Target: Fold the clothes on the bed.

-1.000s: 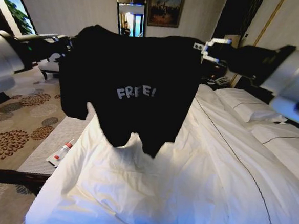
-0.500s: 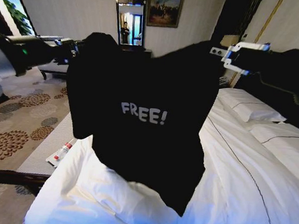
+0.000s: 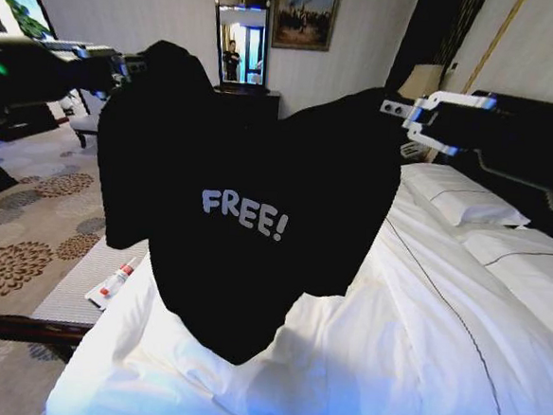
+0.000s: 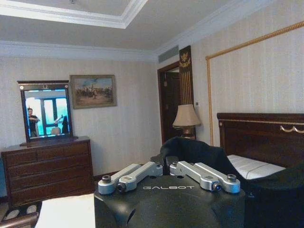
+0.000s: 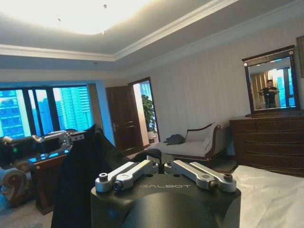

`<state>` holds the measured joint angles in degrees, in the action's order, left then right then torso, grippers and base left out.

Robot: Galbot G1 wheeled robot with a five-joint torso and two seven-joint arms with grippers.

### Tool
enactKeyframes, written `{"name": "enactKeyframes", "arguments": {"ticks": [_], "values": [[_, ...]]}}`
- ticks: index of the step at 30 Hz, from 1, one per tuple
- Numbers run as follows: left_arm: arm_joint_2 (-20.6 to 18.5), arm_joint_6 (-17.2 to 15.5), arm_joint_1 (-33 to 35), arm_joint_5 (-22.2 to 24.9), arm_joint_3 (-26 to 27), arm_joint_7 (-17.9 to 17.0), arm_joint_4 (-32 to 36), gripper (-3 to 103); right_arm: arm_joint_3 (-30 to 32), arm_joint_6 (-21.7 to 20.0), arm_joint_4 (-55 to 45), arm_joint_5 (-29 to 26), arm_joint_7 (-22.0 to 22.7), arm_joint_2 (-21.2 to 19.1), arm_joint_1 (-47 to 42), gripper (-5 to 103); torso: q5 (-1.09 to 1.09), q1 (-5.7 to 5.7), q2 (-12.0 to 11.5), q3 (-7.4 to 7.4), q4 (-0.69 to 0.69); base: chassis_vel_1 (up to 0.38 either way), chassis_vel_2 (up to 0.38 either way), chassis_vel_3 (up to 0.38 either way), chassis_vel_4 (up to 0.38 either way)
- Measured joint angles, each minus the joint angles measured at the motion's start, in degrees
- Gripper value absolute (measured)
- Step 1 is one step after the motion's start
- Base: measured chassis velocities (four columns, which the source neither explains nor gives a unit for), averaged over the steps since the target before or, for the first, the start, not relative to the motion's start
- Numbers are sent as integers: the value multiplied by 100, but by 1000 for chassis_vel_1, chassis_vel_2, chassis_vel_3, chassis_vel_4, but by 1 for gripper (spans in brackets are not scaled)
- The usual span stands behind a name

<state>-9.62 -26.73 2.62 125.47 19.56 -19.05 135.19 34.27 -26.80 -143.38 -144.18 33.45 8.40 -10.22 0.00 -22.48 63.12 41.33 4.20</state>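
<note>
Black short-sleeved T-shirt, white "FREE!" lettering facing the head camera, held aloft by its two shoulder corners and spread between both arms, hanging over the foot end of the bed with its lowest folds just above the white duvet; whether the hem touches the duvet cannot be told. Left gripper: raised at the shirt's upper left corner, fingers pinched closed on black fabric; in the left wrist view its fingers meet on a bunched fold of the shirt. Right gripper: raised at the shirt's upper right corner, pale metal fingers closed on the cloth; in the right wrist view its fingers clamp a dark fold, with the left arm visible farther off. White pillows lie at the head of the bed, before the dark headboard. Small red-and-white tube on the bench at the bed's left edge. Room: framed mirror over a dark wooden dresser, framed painting, table lamp, chaise longue
</note>
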Motion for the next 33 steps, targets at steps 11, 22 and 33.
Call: {"name": "enactKeyframes", "arguments": {"ticks": [11, 22, 33], "values": [[-314, -115, -638, 742, -8, -248, 328, 2, 226, -48, 2, -604, 57, -262, 176, 1, 0, 1, 0, 0, 0, 0, 0, 0, 0], [-407, -298, -1082, 1223, -38, -354, 365, 2, 427, 1, 7, -946, 171, -445, 287, 1, 0, 1, 0, 0, 1, 0, 0, 0, 0], [-417, -477, -1367, 1650, -52, -487, 434, 2, 567, 66, 10, -1662, 410, -667, 616, 1, 0, 1, 0, 0, 1, 0, 0, 0, 0]]}}
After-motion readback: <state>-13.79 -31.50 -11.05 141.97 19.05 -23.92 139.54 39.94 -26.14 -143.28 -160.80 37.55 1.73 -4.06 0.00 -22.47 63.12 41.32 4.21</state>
